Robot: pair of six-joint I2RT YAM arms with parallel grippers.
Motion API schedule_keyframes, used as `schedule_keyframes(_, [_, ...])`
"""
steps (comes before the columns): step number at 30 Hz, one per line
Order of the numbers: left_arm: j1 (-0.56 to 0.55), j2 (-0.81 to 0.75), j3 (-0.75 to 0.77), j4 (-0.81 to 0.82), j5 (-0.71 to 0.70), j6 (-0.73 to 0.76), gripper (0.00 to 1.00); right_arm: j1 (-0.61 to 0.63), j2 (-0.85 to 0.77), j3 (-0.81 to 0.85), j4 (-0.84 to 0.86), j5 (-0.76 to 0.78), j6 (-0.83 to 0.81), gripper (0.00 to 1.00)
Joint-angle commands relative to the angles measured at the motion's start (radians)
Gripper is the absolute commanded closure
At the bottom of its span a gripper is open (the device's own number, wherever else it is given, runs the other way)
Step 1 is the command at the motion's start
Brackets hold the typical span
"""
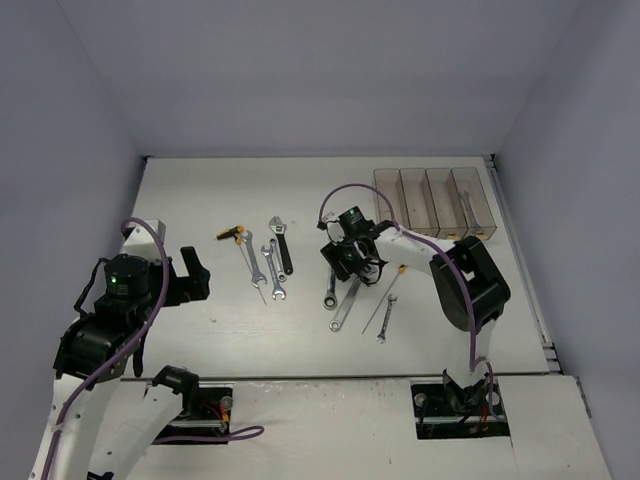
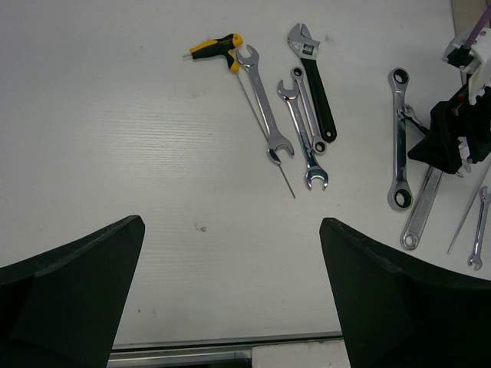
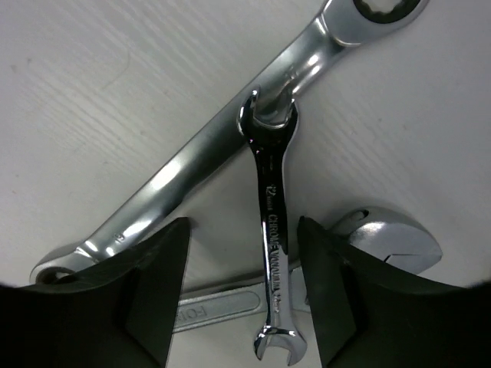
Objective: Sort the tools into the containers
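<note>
Barely started, I'd say: one silver wrench [image 1: 466,205] is lying in the clear brownish plastic bins [image 1: 412,192]. Right gripper [image 3: 244,261] is straddling a small silver spanner [image 3: 272,222], part-open, not gripping; left gripper [image 2: 232,230] is gaping empty.

I record a robotics lab cell: white table [image 1: 200,200] boxed by plain grey walls [image 1: 320,70], my left arm [image 1: 115,300] and right arm [image 1: 465,285] bolted at its near edge.

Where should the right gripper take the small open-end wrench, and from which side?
Best at mid-shank of the small open-end wrench, from straight above, fingers across its narrow width. Its far head overlaps the larger ratchet wrench, so stay clear of that overlap.
</note>
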Motion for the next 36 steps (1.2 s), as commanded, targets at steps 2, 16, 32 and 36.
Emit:
schedule_keyframes(2, [-0.005, -0.02, 0.007, 0.009, 0.013, -0.02, 0.03, -0.004, 0.015, -0.035, 0.002, 0.05, -0.022, 0.51])
schedule_keyframes(16, [-0.005, -0.019, 0.015, 0.003, 0.02, -0.035, 0.03, -0.011, -0.182, 0.059, -0.017, 0.194, -0.005, 1.0])
schedule_keyframes(32, [-0.005, 0.046, 0.049, -0.029, 0.052, -0.064, 0.02, -0.585, -0.282, 0.356, -0.021, 0.253, -0.106, 1.0])
schedule_keyframes(36, [-0.005, 0.072, 0.056, -0.029, 0.065, -0.068, 0.03, -0.666, -0.195, 0.374, 0.048, 0.4, -0.091, 1.0])
